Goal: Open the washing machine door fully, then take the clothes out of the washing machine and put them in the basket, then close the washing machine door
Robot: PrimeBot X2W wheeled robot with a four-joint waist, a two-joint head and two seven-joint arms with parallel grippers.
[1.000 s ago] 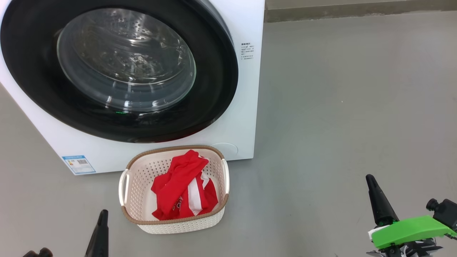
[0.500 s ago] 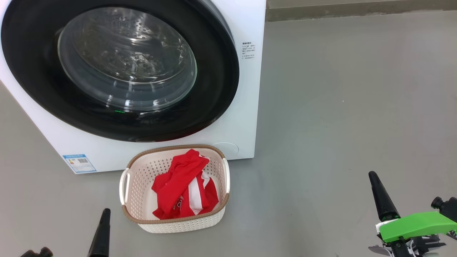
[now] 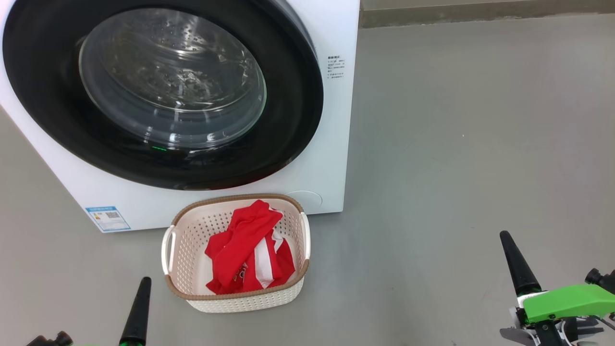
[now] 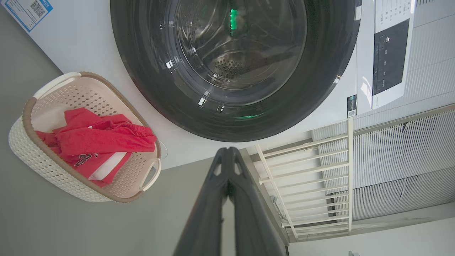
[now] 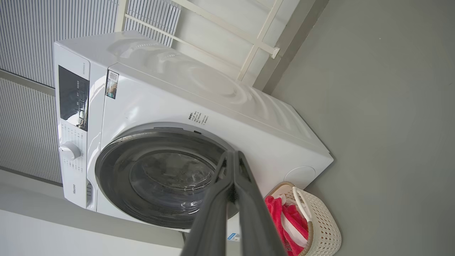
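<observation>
The white washing machine [image 3: 331, 120] stands at the upper left, its black-rimmed door [image 3: 288, 120] lying flat against the front. Through the glass the steel drum looks bare. Right in front of the machine the cream basket [image 3: 192, 278] sits on the floor with the red and white clothes [image 3: 240, 245] inside it. My left gripper [image 3: 139, 300] is shut at the lower left, beside the basket and apart from it. My right gripper [image 3: 511, 254] is shut at the lower right, far from the basket. The wrist views show the door [image 4: 327, 71] [image 5: 113, 170], the basket [image 4: 42, 160] [image 5: 323, 227] and both grippers [image 4: 227, 151] [image 5: 233, 154] with fingertips together.
Grey floor [image 3: 456, 144] spreads to the right of the machine up to a wall base [image 3: 480, 12]. A white metal rack [image 4: 305, 170] and ribbed wall panels stand behind the machine. A blue label [image 3: 106, 217] marks the machine's lower left corner.
The head camera has shifted slightly, so the scene drifts a little. Both grippers stay shut and have edged slightly to the right in view; the basket and clothes lie unmoved.
</observation>
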